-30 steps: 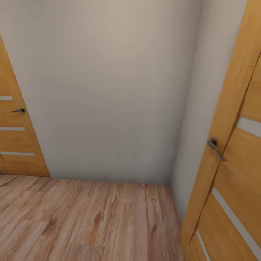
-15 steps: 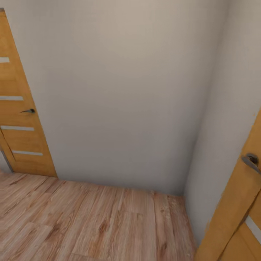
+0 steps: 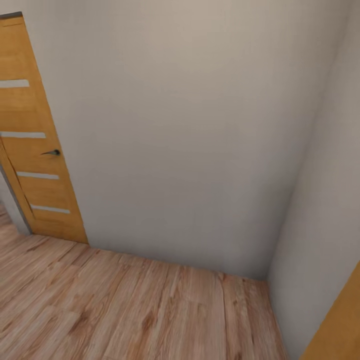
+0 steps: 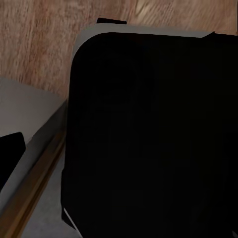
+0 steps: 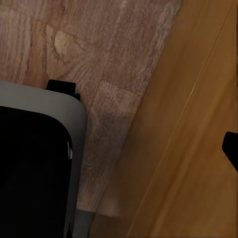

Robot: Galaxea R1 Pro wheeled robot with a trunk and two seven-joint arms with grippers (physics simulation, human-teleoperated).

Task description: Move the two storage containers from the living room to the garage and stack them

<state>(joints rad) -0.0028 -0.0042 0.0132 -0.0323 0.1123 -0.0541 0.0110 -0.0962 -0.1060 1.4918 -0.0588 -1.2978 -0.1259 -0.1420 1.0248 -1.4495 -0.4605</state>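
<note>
The two storage containers are out of view, and so is the garage. In the head view I face a plain pale wall [image 3: 190, 140] meeting a light wood-plank floor [image 3: 125, 310] in a corner. The left wrist view looks down on my own dark base [image 4: 148, 139] over the planks, with a dark tip [image 4: 10, 151] at the picture's edge. The right wrist view has a similar dark tip [image 5: 231, 148] in front of a wooden door [image 5: 198, 124]. Neither view lets me read how the jaws stand.
A wooden door with pale stripes and a dark handle [image 3: 51, 152] stands at the left, closed. A second wooden door's corner [image 3: 340, 330] pokes in at the lower right, close to my base [image 5: 29, 173]. Walls close the corner ahead and to the right.
The whole head view has swung left: the left door has slid further into the picture, and the right door with its handle has slipped almost out.
</note>
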